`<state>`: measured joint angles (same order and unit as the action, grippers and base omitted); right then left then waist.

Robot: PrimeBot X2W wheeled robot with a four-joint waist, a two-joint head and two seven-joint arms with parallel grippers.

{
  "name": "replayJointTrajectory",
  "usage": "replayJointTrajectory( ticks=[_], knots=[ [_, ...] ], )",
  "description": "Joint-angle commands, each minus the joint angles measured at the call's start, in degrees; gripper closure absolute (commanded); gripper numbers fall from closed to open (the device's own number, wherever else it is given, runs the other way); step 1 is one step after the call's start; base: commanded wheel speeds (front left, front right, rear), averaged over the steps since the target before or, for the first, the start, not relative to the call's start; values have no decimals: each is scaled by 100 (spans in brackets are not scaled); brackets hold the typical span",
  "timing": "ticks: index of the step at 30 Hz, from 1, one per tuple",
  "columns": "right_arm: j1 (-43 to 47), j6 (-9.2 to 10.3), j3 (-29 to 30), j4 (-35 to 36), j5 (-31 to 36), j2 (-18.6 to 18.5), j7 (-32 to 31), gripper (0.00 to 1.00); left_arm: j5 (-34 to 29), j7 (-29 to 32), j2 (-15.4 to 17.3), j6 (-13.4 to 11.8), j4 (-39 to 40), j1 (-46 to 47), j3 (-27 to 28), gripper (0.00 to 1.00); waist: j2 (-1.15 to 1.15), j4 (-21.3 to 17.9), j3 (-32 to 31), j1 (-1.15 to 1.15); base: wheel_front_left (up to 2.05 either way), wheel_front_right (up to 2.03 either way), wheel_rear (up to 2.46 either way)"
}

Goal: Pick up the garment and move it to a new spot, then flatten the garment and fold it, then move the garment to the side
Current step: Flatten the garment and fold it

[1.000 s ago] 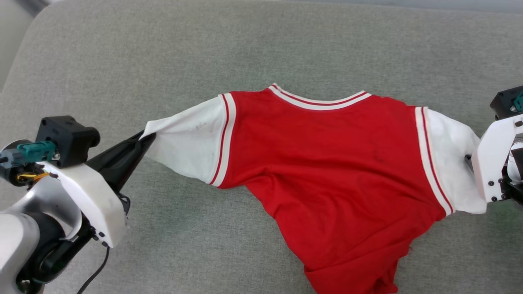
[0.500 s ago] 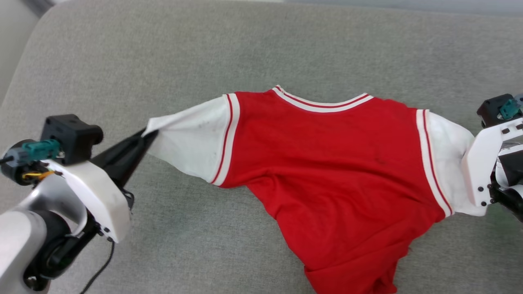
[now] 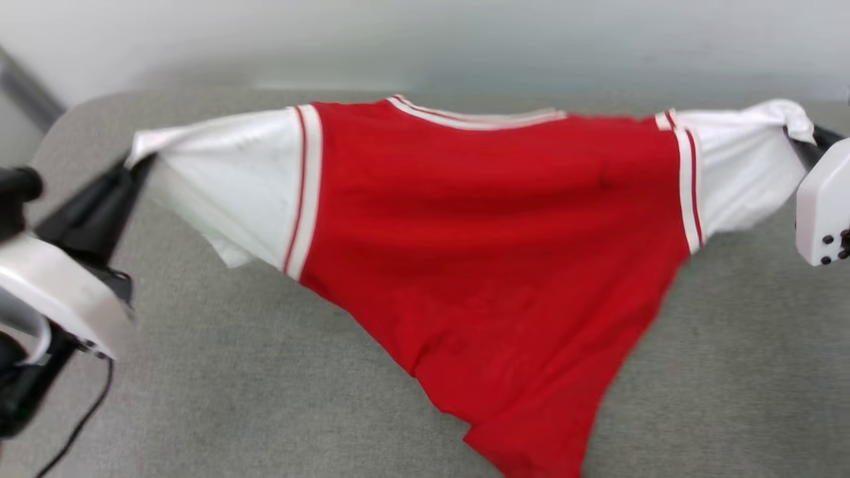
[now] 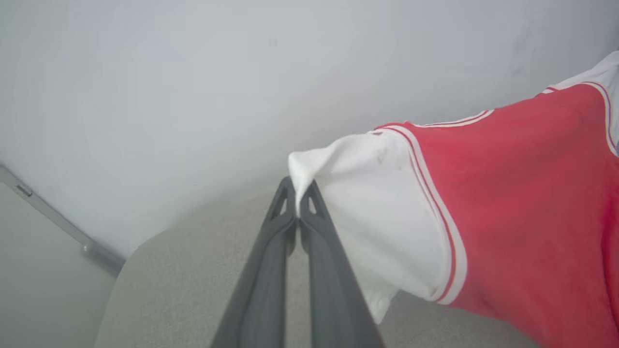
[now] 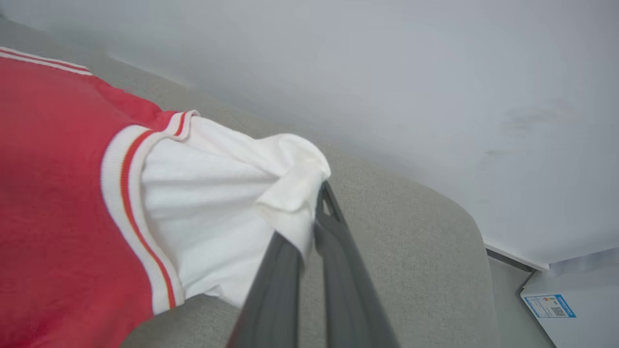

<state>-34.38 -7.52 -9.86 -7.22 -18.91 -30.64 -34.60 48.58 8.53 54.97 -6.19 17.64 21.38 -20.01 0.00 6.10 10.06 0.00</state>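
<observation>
The garment (image 3: 491, 219), a red jersey with short white sleeves and striped trim, hangs stretched between both arms above the grey cushion, its hem drooping to the lower middle. My left gripper (image 3: 136, 162) is shut on the tip of the left white sleeve (image 4: 367, 212), pinched between the dark fingertips (image 4: 309, 200). At the right, my right gripper (image 3: 800, 136) is shut on the bunched end of the other white sleeve (image 5: 217, 203). The print is not visible from this side.
A grey upholstered surface (image 3: 219, 398) lies under the jersey, with a pale wall (image 3: 425, 40) behind it. A white box with a blue label (image 5: 561, 302) stands off the cushion's right end. A black cable (image 3: 80, 425) trails by my left arm.
The right gripper closed on the right sleeve. Both grippers then rose and lifted the jersey off the cushion, pulling it taut. The head camera tilted up, bringing the wall into view.
</observation>
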Motion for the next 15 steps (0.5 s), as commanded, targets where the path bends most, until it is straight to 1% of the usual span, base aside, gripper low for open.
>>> replayJointTrajectory(
  ticks=[1,3,9,11,15],
  knots=[
    [-74,6,-21,104,-30,-45,72,100,-10,-60,69,-53,54,-63,113,100,0,-180,-242,0,0,0,0],
    [-169,7,-38,292,-86,-157,208,100,27,-135,187,-128,153,-55,308,100,0,-247,-353,0,0,0,0],
    [-494,7,39,755,-219,-249,545,100,76,-384,502,-364,442,14,955,100,0,-437,-579,0,0,0,0],
    [-581,6,106,916,-235,-241,614,100,100,-462,572,-451,541,62,1191,100,0,-487,-611,0,0,0,0],
    [-831,7,365,1287,-325,-84,685,100,142,-695,705,-614,717,161,1739,100,0,-585,-608,0,0,0,0]
  ],
)
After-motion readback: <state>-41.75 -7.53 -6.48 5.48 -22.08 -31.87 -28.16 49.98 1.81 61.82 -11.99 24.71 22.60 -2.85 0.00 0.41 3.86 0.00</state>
